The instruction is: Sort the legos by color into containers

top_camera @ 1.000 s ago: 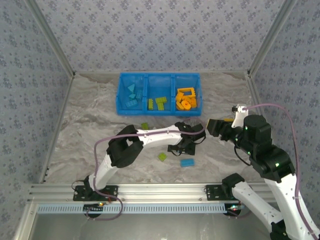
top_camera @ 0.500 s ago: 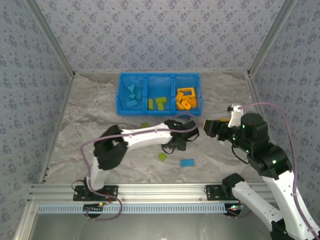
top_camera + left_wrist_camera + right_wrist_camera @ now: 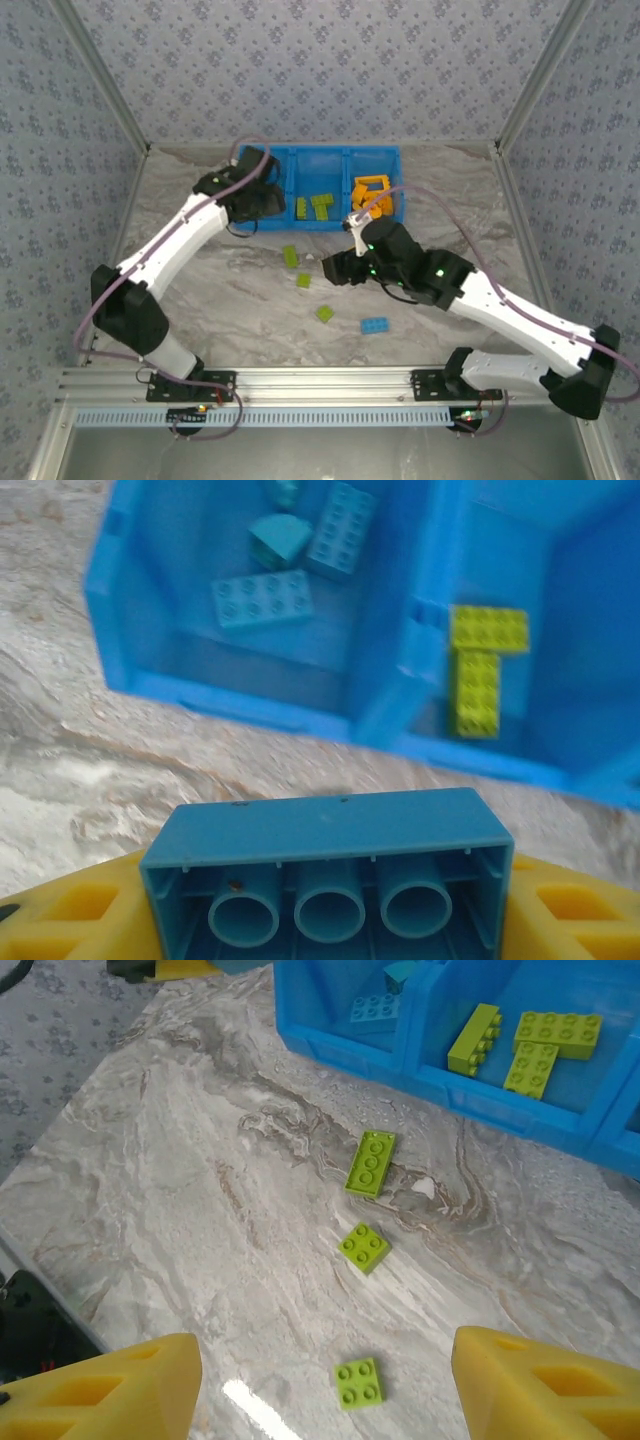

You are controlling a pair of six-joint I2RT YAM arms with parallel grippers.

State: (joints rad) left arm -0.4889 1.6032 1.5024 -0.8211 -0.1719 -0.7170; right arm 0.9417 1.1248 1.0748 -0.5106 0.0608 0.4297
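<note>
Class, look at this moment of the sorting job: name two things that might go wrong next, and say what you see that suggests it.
1. The left gripper holds a teal-blue plastic brick that seems short of the near wall of the bright blue plastic bin; released now, it might hit the rim or land on the marble table.
2. The right gripper hangs open above three loose lime green bricks; closing on one might nudge another away.
</note>
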